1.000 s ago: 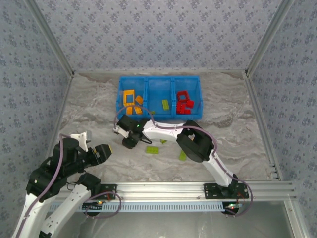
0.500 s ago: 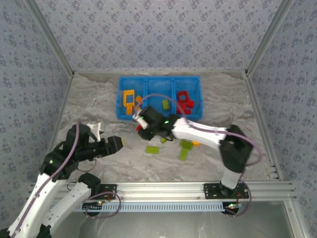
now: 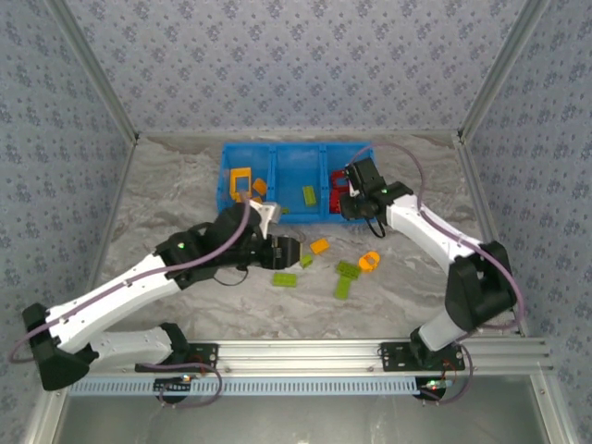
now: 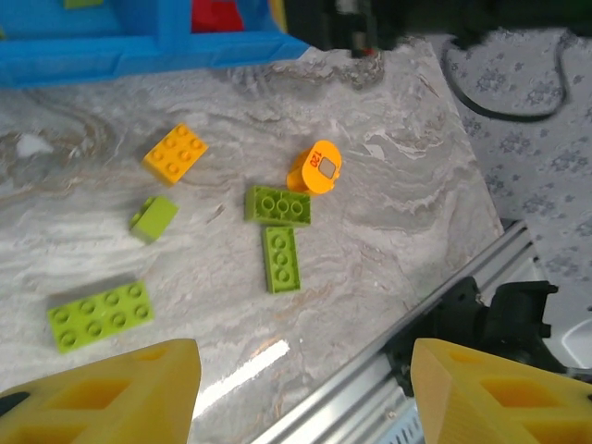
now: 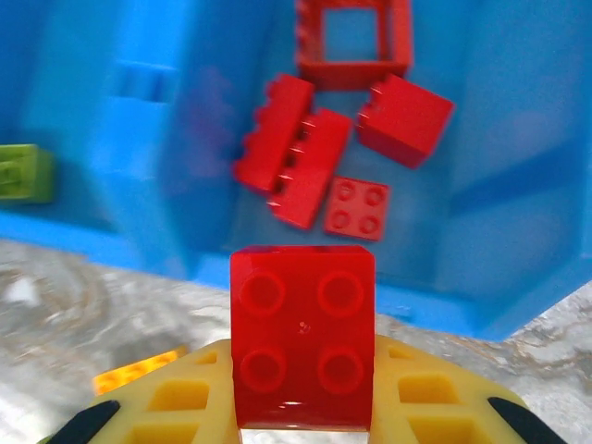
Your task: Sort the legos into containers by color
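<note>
My right gripper (image 5: pixel 303 400) is shut on a red two-by-two lego (image 5: pixel 303 335), held just in front of the blue container's (image 5: pixel 139 185) right compartment, where several red legos (image 5: pixel 294 165) lie. Seen from above, this gripper (image 3: pixel 355 202) hangs at the container's (image 3: pixel 296 215) front wall. My left gripper (image 3: pixel 289 252) is open over the table's middle, its yellow fingers (image 4: pixel 102 393) apart with nothing between them. Below it lie an orange lego (image 4: pixel 175 153), a round orange piece (image 4: pixel 315 167) and green legos (image 4: pixel 277 204), (image 4: pixel 279 259), (image 4: pixel 100 315), (image 4: pixel 154 218).
The container's left compartment holds orange legos (image 3: pixel 242 183) and the middle one a green lego (image 3: pixel 308 194). The aluminium rail (image 3: pixel 305 350) runs along the table's near edge. Patterned walls close off the back and both sides.
My left arm has swung from the near left corner out to the table's middle. My right gripper has travelled from the loose legos right and back to the container's right compartment.
</note>
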{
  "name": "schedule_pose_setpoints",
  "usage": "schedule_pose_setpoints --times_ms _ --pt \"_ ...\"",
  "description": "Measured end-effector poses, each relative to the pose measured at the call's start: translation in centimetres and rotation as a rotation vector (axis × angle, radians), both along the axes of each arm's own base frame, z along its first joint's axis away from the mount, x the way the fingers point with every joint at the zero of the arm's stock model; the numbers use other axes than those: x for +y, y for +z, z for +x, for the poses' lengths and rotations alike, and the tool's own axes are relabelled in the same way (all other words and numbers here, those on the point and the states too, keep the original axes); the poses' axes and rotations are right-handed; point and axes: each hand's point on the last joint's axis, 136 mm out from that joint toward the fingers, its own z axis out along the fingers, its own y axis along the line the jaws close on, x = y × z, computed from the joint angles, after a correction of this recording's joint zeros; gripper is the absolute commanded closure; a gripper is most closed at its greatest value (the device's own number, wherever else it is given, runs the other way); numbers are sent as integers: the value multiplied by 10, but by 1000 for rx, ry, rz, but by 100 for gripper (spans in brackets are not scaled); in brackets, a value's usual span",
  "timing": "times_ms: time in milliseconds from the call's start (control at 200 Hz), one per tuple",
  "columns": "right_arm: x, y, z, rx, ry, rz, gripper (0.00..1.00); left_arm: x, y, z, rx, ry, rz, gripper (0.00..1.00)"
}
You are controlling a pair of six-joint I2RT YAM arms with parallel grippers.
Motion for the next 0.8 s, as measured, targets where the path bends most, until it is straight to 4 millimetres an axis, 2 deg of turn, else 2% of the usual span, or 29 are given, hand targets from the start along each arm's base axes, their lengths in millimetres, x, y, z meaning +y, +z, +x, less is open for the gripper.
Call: schedule_pose_setpoints --times_ms 125,285,500,655,804 --pt "-9 -18 23 65 -72 -28 74 -23 4 0 -86 5 27 38" --pt "-11 -40 49 124 -129 -61 71 -36 5 4 -135 27 56 38" --pt "-16 -70 52 201 -162 -100 58 -36 -3 10 -146 48 103 38" --pt "-18 -72 51 211 -174 -105 42 -35 -4 8 -148 48 110 38" --pt "-17 -61 52 182 -175 -107 40 -36 -4 6 -152 46 114 37"
